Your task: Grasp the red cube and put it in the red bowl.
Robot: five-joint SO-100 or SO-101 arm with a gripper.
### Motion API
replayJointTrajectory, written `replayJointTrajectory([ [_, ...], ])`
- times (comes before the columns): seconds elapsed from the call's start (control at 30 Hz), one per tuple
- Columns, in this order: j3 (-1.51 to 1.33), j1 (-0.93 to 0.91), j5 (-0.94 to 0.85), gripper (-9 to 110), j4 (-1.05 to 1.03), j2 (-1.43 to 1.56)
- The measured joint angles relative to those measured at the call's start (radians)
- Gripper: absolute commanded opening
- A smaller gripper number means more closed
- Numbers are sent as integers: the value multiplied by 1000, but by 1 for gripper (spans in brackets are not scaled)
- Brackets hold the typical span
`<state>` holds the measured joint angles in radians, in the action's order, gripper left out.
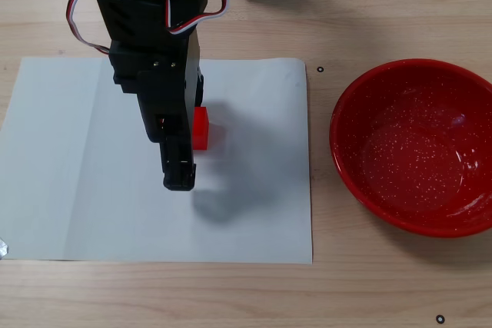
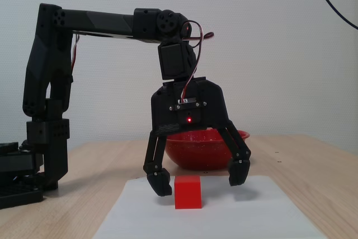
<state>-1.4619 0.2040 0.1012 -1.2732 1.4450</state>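
The red cube (image 2: 188, 192) rests on the white paper (image 2: 251, 216). My gripper (image 2: 199, 181) hangs open just above the paper, and the cube sits between its spread fingertips, nearer the left one (image 2: 161, 185), touching neither. In a fixed view from above, the gripper (image 1: 181, 147) and its black body cover the left part of the cube (image 1: 201, 128). The red bowl (image 1: 461, 82), speckled white inside, stands empty on the wood to the right of the paper; in a fixed view it shows as a rim (image 2: 176, 138) behind the gripper.
The white paper (image 1: 69, 190) lies on a wooden table (image 1: 231, 297). The arm's base and black upright (image 2: 45, 138) stand at the left in a fixed view. Small black ring marks (image 1: 320, 69) dot the wood near the paper and the bowl.
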Motion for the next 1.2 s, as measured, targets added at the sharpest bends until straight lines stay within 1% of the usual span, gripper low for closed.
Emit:
replayJointTrajectory([
  [0.33,0,0,2,35,-2,0],
  [0.77,-37,0,2,29,0,-2],
  [0.93,-43,0,2,18,-2,-2],
  [1.03,-43,0,2,2,-2,-2],
  [1.2,-43,2,2,0,-54,-2],
])
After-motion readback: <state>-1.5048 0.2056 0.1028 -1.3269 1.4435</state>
